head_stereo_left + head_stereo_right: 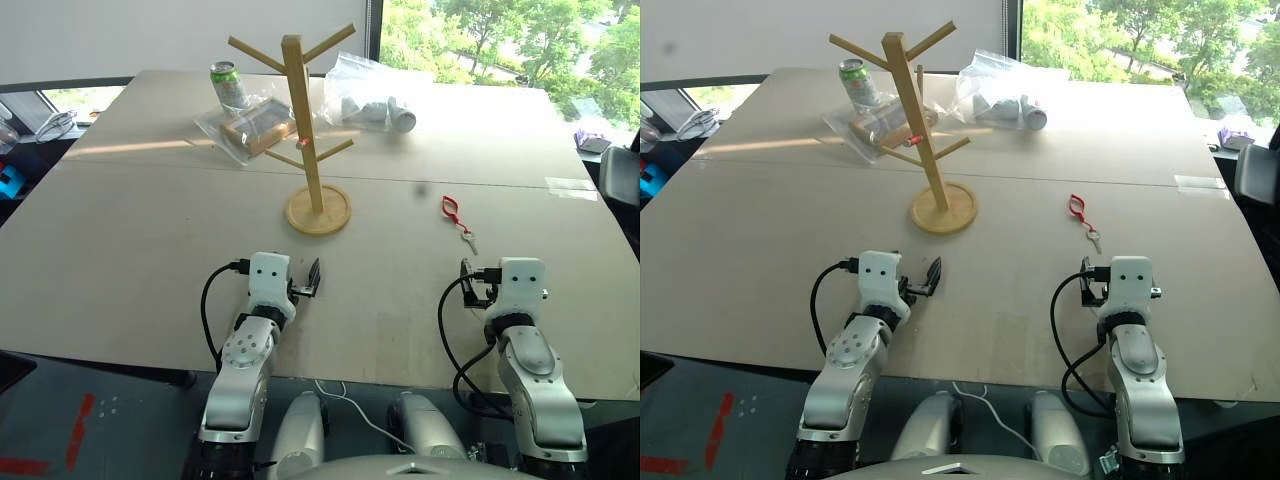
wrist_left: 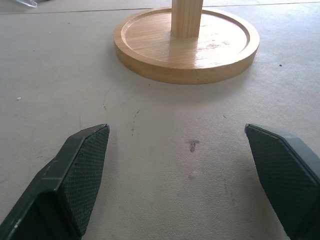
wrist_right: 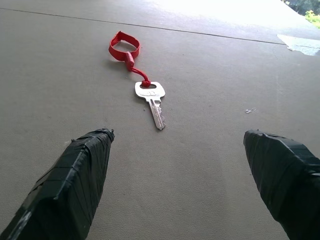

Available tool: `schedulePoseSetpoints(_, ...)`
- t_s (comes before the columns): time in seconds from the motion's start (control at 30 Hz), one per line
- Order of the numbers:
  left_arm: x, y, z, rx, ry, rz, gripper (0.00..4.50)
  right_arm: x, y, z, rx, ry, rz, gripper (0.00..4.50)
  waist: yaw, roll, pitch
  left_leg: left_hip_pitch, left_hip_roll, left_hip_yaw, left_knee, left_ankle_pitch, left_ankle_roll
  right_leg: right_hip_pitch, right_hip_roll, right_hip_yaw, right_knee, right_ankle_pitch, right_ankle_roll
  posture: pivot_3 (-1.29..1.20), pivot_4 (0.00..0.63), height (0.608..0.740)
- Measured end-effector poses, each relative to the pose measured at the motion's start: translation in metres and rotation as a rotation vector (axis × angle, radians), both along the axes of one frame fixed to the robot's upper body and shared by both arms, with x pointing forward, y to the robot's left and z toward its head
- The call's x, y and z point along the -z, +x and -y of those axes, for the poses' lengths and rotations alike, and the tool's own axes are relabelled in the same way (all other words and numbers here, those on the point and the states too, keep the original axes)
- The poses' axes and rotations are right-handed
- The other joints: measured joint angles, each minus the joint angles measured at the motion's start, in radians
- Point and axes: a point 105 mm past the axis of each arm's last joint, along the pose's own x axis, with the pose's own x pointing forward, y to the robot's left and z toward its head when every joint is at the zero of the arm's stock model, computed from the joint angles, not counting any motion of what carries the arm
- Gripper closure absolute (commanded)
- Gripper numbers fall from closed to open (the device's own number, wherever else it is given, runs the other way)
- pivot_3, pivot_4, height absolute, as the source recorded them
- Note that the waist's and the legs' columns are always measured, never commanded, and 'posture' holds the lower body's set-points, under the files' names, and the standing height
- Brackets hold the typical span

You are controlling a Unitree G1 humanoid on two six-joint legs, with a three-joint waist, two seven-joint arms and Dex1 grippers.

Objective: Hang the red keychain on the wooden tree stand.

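Hands apart, both spread and empty over your worktop [image 1: 150,230].
Your right hand [image 3: 177,165] faces the thin red cord keychain [image 3: 137,75]; your left hand [image 2: 180,170] faces the light-wood tree stand [image 1: 305,120].

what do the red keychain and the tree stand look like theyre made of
The red keychain looks like a woven fabric or cord loop, matte, knotted to a small pale key with a dull metallic sheen, probably metal. The tall light-wood tree stand shows visible grain on its round base, smooth, possibly bamboo.
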Motion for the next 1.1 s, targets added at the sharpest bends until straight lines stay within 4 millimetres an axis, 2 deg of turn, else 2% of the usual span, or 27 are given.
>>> schedulePoseSetpoints(0.17, -0.001, 0.0, -0.002, -0.013, -0.015, 0.002, 0.04, -0.001, 0.007, -0.004, -0.064, -0.022, -0.004, 0.0, -0.002, 0.0, 0.0, 0.0, 0.0, 0.0, 0.0, 0.0, 0.0, 0.0, 0.0, 0.0, 0.0, 0.0, 0.0, 0.0, 0.15, 0.74)
schedulePoseSetpoints(0.37, -0.006, 0.005, -0.004, 0.122, 0.001, -0.037, 0.04, -0.021, 0.024, -0.012, -0.207, -0.024, 0.019, 0.0, -0.004, 0.0, 0.001, 0.0, 0.0, 0.0, 0.0, 0.0, 0.0, 0.0, 0.001, 0.0, 0.0, 0.0, 0.0, 0.0, 0.15, 0.74)
schedulePoseSetpoints(0.43, -0.015, 0.006, -0.001, 0.256, 0.045, -0.054, 0.04, -0.032, 0.035, -0.015, -0.278, -0.032, 0.006, 0.0, -0.005, -0.002, 0.003, -0.001, 0.0, 0.0, 0.0, 0.0, 0.0, -0.001, 0.001, 0.0, 0.0, 0.0, 0.0, 0.0, 0.15, 0.74)
schedulePoseSetpoints(0.5, -0.04, 0.006, 0.008, 0.429, 0.077, -0.042, 0.04, -0.048, 0.05, -0.012, -0.338, -0.056, -0.012, 0.0, -0.005, -0.002, 0.004, -0.001, 0.0, -0.001, 0.0, 0.0, 0.0, -0.001, 0.001, -0.001, 0.0, 0.0, 0.0, 0.0, 0.15, 0.74)
schedulePoseSetpoints(0.57, -0.056, 0.004, 0.018, 0.543, 0.072, -0.033, 0.04, -0.054, 0.059, -0.012, -0.374, -0.057, -0.028, 0.0, -0.003, -0.003, 0.004, -0.002, 0.0, -0.001, 0.0, 0.0, 0.0, -0.001, 0.001, -0.001, -0.001, 0.0, 0.0, 0.0, 0.15, 0.74)
schedulePoseSetpoints(0.73, -0.094, 0.001, 0.039, 0.81, 0.086, -0.019, 0.04, -0.048, 0.083, -0.007, -0.428, -0.039, -0.136, 0.0, -0.004, -0.003, 0.005, -0.003, 0.0, -0.001, 0.0, 0.0, 0.0, -0.001, 0.001, -0.001, -0.001, 0.0, 0.0, 0.0, 0.15, 0.74)
schedulePoseSetpoints(0.87, -0.113, -0.003, 0.052, 0.932, 0.093, -0.008, 0.04, -0.041, 0.096, -0.004, -0.431, -0.034, -0.191, 0.0, -0.005, -0.004, 0.007, -0.003, 0.0, -0.001, 0.0, 0.0, 0.0, -0.001, 0.001, -0.001, -0.001, 0.0, 0.0, 0.0, 0.15, 0.74)
schedulePoseSetpoints(0.93, -0.118, -0.005, 0.058, 0.974, 0.093, -0.002, 0.04, -0.038, 0.101, -0.002, -0.425, -0.036, -0.205, 0.0, -0.005, -0.004, 0.007, -0.003, 0.0, -0.001, 0.0, 0.0, 0.0, -0.001, 0.001, -0.001, -0.001, 0.0, 0.0, 0.0, 0.15, 0.74)
schedulePoseSetpoints(1.1, -0.117, -0.006, 0.059, 0.987, 0.106, -0.01, 0.04, -0.026, 0.102, -0.005, -0.442, -0.037, -0.243, 0.0, -0.005, -0.004, 0.007, -0.003, 0.0, -0.001, 0.0, 0.0, 0.0, -0.002, 0.001, -0.001, -0.001, 0.0, 0.0, 0.0, 0.15, 0.74)
